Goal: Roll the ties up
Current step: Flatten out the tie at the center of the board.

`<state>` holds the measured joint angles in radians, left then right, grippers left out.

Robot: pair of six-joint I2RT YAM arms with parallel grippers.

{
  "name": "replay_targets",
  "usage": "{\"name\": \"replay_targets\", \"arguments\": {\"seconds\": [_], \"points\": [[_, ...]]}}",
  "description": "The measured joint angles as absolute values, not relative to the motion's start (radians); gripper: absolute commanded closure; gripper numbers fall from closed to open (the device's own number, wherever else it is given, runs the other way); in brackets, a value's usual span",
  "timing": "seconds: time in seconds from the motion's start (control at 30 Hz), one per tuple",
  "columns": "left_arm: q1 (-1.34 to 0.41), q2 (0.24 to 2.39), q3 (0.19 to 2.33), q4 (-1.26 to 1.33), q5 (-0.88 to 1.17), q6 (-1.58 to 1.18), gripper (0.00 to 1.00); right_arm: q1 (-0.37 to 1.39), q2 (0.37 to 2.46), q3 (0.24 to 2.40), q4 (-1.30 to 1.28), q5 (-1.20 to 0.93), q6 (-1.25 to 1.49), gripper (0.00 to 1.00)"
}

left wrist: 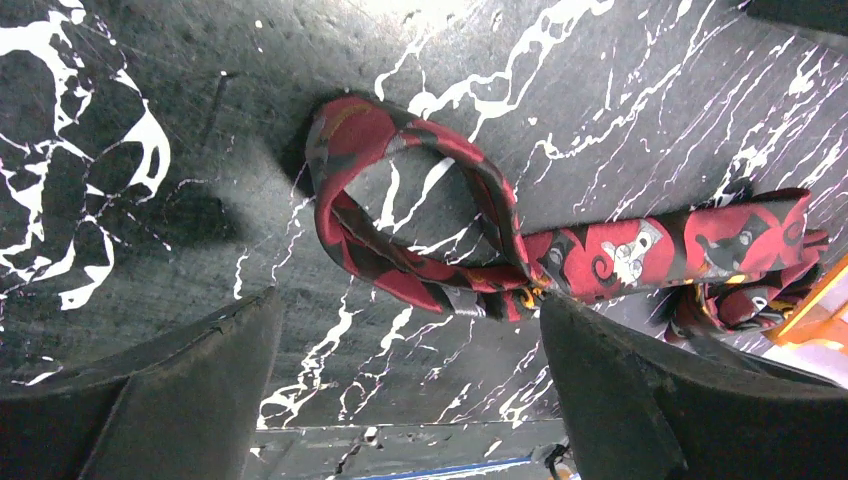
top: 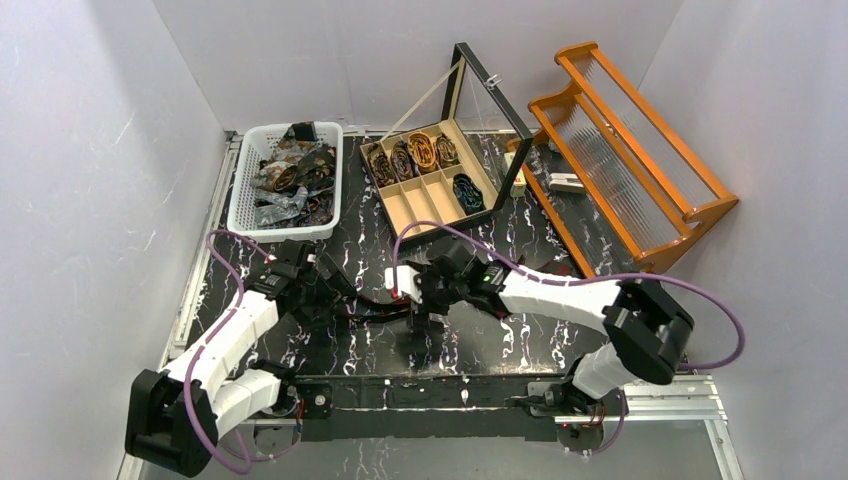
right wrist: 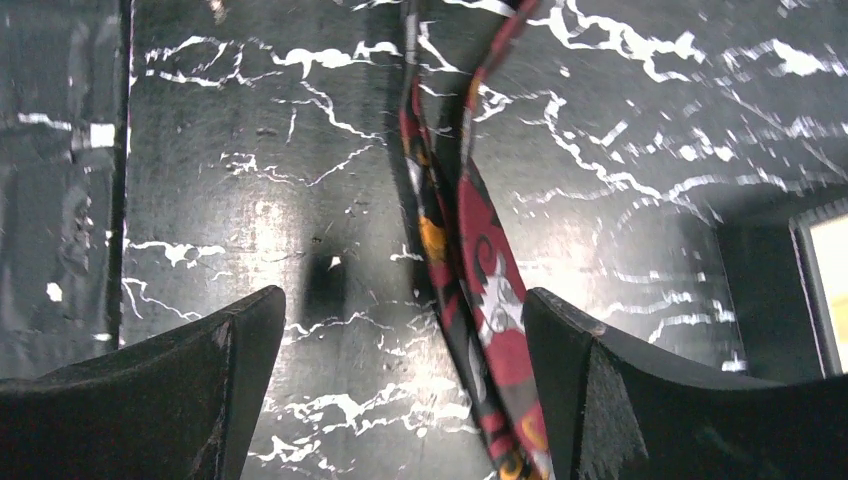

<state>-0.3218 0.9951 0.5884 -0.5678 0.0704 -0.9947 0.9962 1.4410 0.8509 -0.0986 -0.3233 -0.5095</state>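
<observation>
Hovering low over the black, white-veined marble-look tabletop, the left gripper has its two dark fingers spread wide, with nothing pinched. Just ahead of its fingertips lies the red-and-black patterned fabric necktie. One end curls into a loose open loop on the surface between the fingers. The rest runs as a flat strip past the finger on the right of that wrist view, though whether it touches that finger cannot be told.

The right gripper is likewise spread, its fingers well apart. The same tie passes lengthwise through the gap, much nearer the finger on the right of its view than the other, and neither finger presses on it.

From above, the tie stretches between the two grippers. Farther out beyond the left gripper stands a white slatted plastic basket heaped with dark patterned ties. Beyond the right gripper sits a tan wooden divided box with its black-framed glass lid raised and coiled ties in some compartments. An orange wooden rack leans beside it.
</observation>
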Motion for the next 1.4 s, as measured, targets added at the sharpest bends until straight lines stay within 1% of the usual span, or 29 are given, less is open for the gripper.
{"name": "replay_targets", "arguments": {"seconds": [0.13, 0.23, 0.3, 0.4, 0.47, 0.57, 0.6, 0.7, 0.73, 0.77, 0.93, 1.17, 1.33, 1.4], "points": [[-0.282, 1.029, 0.588, -0.549, 0.11, -0.983, 0.02, 1.01, 1.517, 0.865, -0.092, -0.375, -0.636, 0.05], [-0.263, 1.029, 0.588, -0.536, 0.123, -0.984, 0.02, 1.01, 1.557, 0.865, -0.045, -0.381, -0.682, 0.1], [-0.258, 1.029, 0.588, -0.527, 0.13, -0.984, 0.02, 1.01, 1.579, 0.865, -0.014, -0.379, -0.695, 0.15], [-0.257, 1.029, 0.588, -0.525, 0.133, -0.982, 0.02, 1.01, 1.635, 0.878, 0.024, -0.369, -0.707, 0.26], [-0.257, 1.028, 0.588, -0.53, 0.133, -0.978, 0.02, 1.01, 1.676, 0.888, 0.035, -0.362, -0.712, 0.35], [-0.257, 1.021, 0.588, -0.541, 0.131, -0.974, 0.02, 1.009, 1.719, 0.891, 0.048, -0.369, -0.707, 0.53], [-0.257, 1.017, 0.588, -0.548, 0.129, -0.971, 0.02, 1.009, 1.722, 0.891, 0.057, -0.365, -0.704, 0.6], [-0.256, 1.005, 0.588, -0.561, 0.119, -0.97, 0.02, 1.009, 1.722, 0.89, 0.078, -0.356, -0.688, 0.88], [-0.256, 1.002, 0.588, -0.562, 0.118, -0.972, 0.02, 1.009, 1.722, 0.889, 0.086, -0.35, -0.675, 0.94], [-0.256, 1.001, 0.587, -0.562, 0.116, -0.976, 0.02, 1.009, 1.722, 0.888, 0.094, -0.345, -0.657, 0.96], [-0.256, 0.997, 0.56, -0.538, 0.126, -1.016, 0.02, 1.039, 1.705, 0.846, 0.154, -0.286, -0.608, 0.97], [-0.256, 1.031, 0.543, -0.494, 0.142, -1.065, 0.02, 1.166, 1.676, 0.749, 0.291, -0.104, -0.587, 0.97], [-0.256, 1.079, 0.517, -0.479, 0.139, -1.071, 0.02, 1.21, 1.678, 0.722, 0.364, 0.034, -0.591, 0.97], [-0.256, 1.097, 0.517, -0.479, 0.138, -1.06, 0.04, 1.22, 1.683, 0.722, 0.389, 0.088, -0.595, 0.96]]}}
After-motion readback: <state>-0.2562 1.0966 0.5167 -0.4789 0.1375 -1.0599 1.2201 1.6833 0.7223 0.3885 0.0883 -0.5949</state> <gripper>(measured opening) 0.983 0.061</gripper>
